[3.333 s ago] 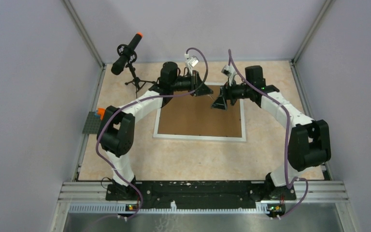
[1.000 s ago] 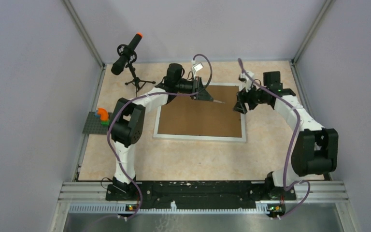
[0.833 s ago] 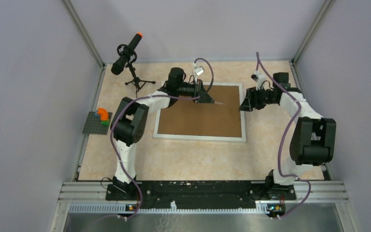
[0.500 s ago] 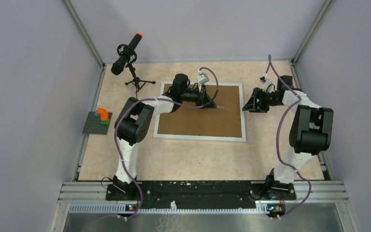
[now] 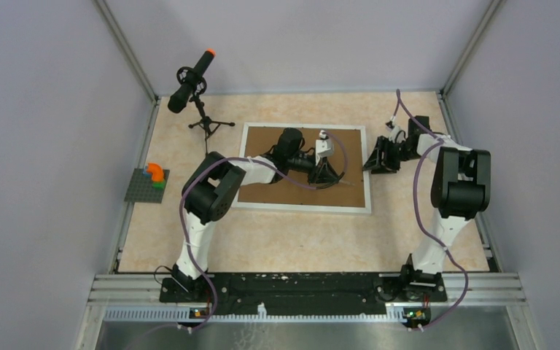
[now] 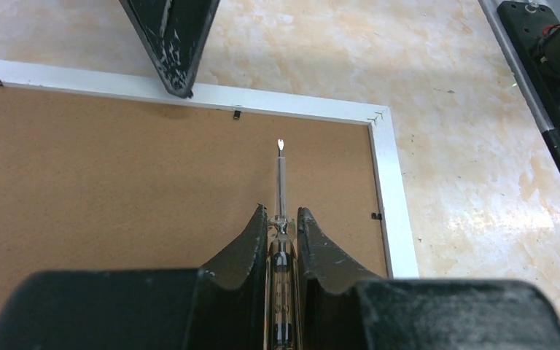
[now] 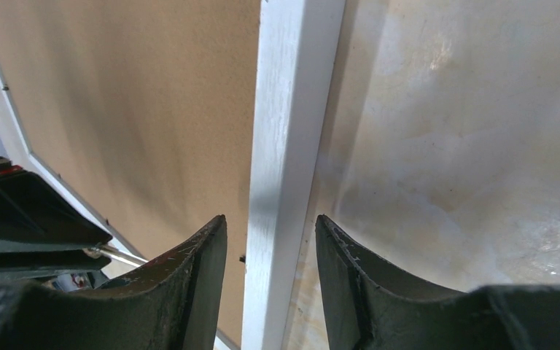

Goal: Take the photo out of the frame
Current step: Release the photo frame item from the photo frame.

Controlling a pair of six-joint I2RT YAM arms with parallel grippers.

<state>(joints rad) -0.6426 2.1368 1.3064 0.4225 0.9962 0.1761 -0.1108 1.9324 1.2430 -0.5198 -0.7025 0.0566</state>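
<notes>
Two grippers at the frame (image 5: 300,208), which lies back-up mid-bench (image 5: 299,240), brown backing board (image 6: 117,168) showing. Left gripper (image 6: 282,216) clenched on a thin screwdriver (image 6: 281,175), flat tip over the board near a corner. Right gripper (image 7: 270,226) closing, jaws still apart astride the frame's right white border.

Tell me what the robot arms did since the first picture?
The left gripper, shut on a thin metal screwdriver, swept from the far edge of the white picture frame across its brown backing board toward the right side. The right gripper left the board and straddles the frame's right border. Frame and board stayed put.
</notes>
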